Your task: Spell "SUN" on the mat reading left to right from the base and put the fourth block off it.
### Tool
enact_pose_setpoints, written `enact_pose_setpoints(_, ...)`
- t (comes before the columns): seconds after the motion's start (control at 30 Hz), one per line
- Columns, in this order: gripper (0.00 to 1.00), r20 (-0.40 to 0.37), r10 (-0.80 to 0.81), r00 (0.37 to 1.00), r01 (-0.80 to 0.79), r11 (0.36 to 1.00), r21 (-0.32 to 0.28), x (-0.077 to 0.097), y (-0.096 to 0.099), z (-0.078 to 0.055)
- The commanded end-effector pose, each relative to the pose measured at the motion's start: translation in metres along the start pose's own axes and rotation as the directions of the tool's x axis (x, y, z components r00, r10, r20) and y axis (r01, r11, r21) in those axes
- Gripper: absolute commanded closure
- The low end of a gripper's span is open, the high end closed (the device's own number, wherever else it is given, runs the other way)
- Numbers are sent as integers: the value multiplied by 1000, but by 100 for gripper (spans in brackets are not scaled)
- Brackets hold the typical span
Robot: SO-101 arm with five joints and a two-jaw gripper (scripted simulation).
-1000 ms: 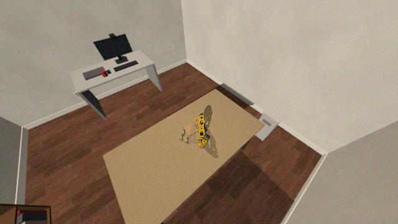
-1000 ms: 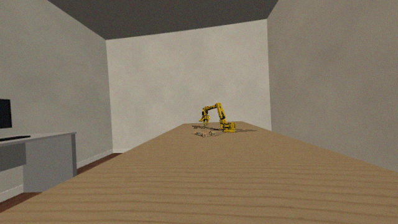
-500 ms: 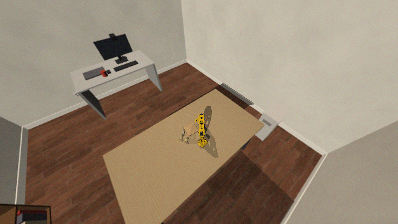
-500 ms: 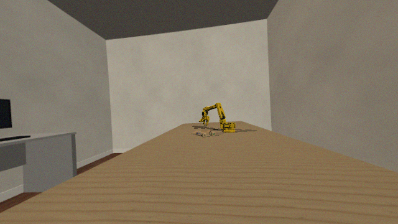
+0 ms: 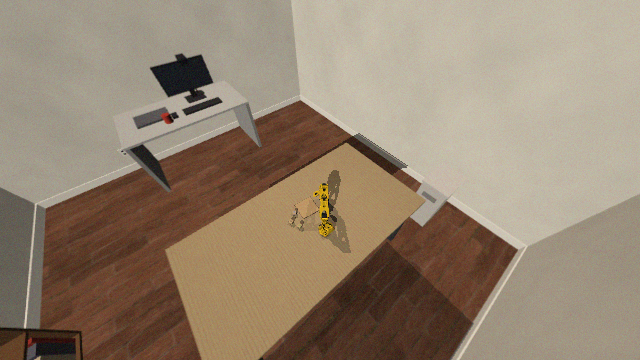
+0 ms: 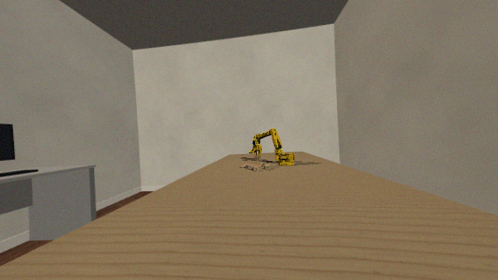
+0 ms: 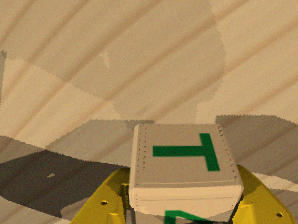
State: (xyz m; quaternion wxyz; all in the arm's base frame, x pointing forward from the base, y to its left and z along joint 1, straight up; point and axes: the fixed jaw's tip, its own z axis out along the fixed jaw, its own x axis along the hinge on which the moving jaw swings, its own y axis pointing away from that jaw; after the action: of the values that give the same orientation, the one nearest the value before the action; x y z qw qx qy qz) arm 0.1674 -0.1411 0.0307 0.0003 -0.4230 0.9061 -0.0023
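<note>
The yellow arm stands on the bench, bent in a raised arch from its base. In the wrist view, the jaws are clamped on the T block, one on each side of it. Its uppermost visible face bears a green T turned on its side, the crossbar towards the right of the view and the stem towards the left; part of another green mark shows on the adjoining face. Wood grain and dark shadows fill the area around the block.

The mat, a small tan square, lies on the bench beside the arm. Three other blocks, the loose blocks, are grouped at the mat's lower-left side in the top view and appear to lie beside it; their letters are too small to read. In the exterior view they rest near one another on the bench, nearer the camera than the jaws. The word "SUN" is not laid out on the mat.

A white desk stands well apart, bearing a monitor.

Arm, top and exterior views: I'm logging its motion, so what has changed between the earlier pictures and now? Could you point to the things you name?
Nothing visibly moved: the arm [image 5: 324, 202] [image 6: 275, 139], the mat [image 5: 306, 207] and the loose blocks [image 6: 255, 169] look as they did. The gripper [image 5: 320, 193] [image 6: 257, 155] [image 7: 182, 175] is shut on the T block [image 7: 175, 162]; with no earlier wrist picture, I cannot tell when it took hold.
</note>
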Motion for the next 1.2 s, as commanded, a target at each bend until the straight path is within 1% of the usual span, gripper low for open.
enact_pose_setpoints(0.0,100,1,0,1000,0,996,85,1,-10,-12)
enact_pose_setpoints(1.17,100,1,0,1000,0,996,85,1,-11,1)
